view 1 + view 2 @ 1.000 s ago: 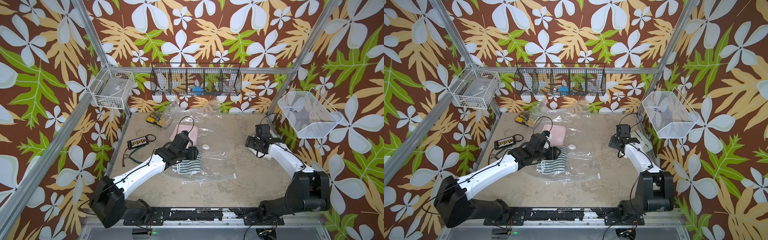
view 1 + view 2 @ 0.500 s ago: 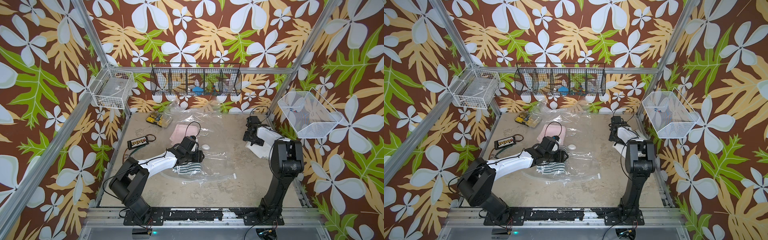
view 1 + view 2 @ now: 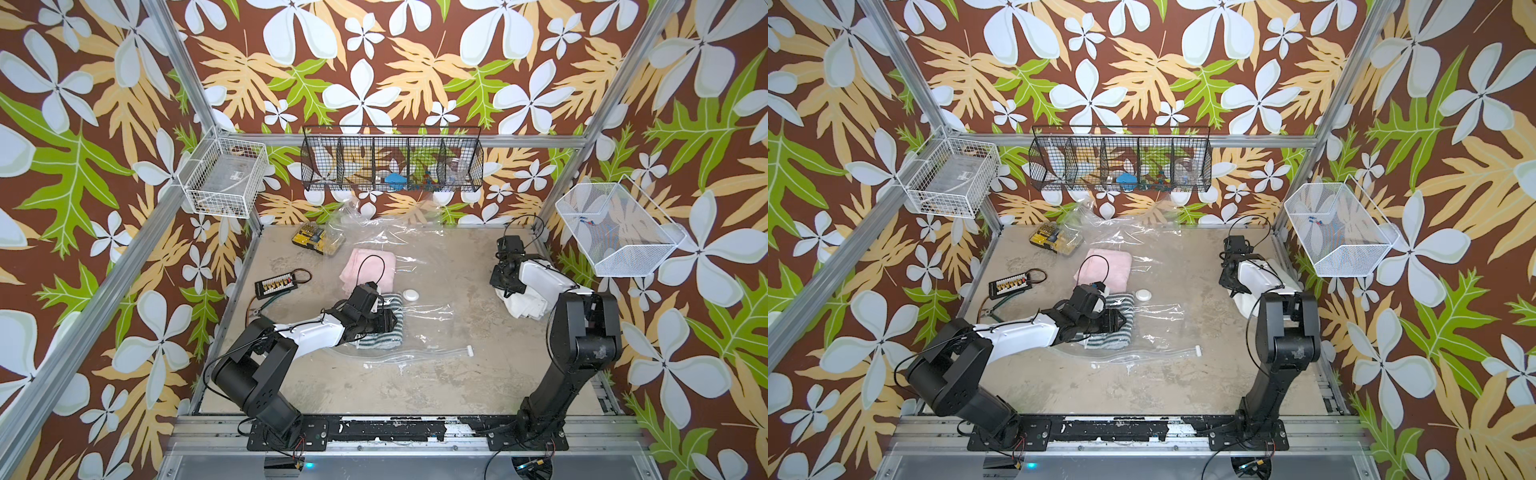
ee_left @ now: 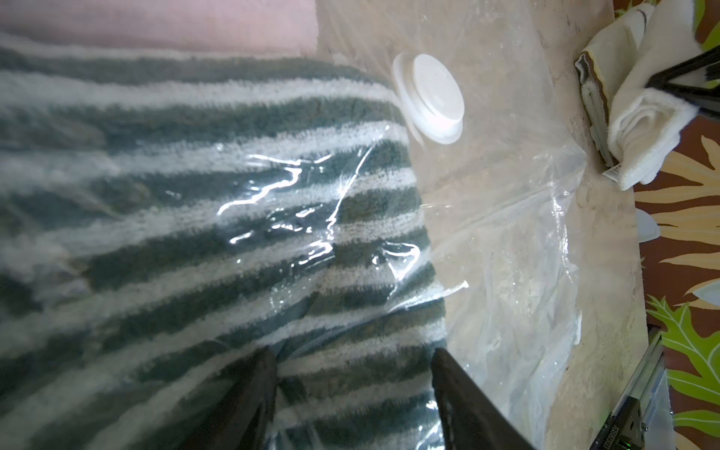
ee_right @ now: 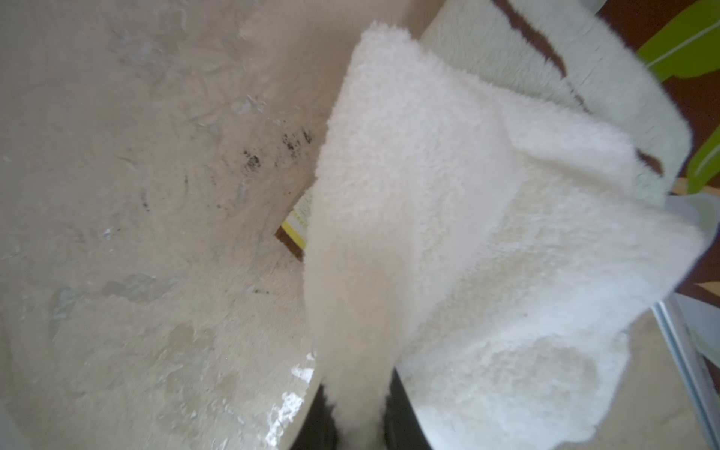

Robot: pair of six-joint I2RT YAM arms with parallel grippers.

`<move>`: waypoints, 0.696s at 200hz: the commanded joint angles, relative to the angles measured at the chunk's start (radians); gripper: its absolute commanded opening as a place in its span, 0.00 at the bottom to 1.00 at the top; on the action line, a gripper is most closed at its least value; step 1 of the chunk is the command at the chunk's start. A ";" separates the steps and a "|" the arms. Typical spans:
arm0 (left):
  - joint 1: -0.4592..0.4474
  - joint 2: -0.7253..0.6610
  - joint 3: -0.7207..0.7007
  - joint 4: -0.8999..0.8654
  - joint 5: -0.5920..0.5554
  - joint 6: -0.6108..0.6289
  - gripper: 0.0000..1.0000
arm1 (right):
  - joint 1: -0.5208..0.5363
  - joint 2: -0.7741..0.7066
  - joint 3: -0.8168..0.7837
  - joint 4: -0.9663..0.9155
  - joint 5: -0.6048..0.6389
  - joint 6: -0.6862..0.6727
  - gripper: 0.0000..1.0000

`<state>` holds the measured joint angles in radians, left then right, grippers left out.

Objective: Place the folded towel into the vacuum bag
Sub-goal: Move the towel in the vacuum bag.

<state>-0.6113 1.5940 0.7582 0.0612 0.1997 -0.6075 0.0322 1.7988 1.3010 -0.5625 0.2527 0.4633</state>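
- The right hand [image 5: 356, 393] is clamped on an upper layer of the white towel [image 5: 448, 233], which lies at the right edge of the counter [image 3: 415, 395], well apart from the bag [image 3: 428, 320].
- The left hand [image 4: 352, 354] is held with fingers apart over the striped towel [image 4: 195, 195], which is covered by the bag's film.
- Only one layer seems pinched, so a slow, low lift is advised to keep the fold from being pulled open.
- The mouth by the zip strip [image 3: 415, 355] should be held open first.
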 commanded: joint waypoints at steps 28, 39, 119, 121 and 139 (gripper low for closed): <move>-0.009 -0.003 -0.019 -0.093 0.028 -0.055 0.64 | 0.185 -0.118 -0.010 -0.046 -0.058 -0.080 0.11; -0.017 -0.003 -0.015 -0.098 0.021 -0.060 0.64 | 0.248 -0.144 -0.026 -0.053 -0.079 -0.084 0.11; -0.022 -0.047 0.074 -0.232 -0.039 -0.068 0.63 | 0.564 -0.095 -0.231 0.095 -0.353 -0.039 0.10; -0.022 -0.052 0.079 -0.238 -0.041 -0.066 0.63 | 0.565 -0.096 -0.234 0.096 -0.357 -0.039 0.10; -0.021 -0.091 0.135 -0.298 -0.052 -0.048 0.63 | 0.584 -0.120 -0.264 0.116 -0.383 -0.038 0.12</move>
<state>-0.6331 1.5433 0.8398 -0.1200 0.1818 -0.6777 0.5968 1.6993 1.0641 -0.4908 -0.0422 0.4118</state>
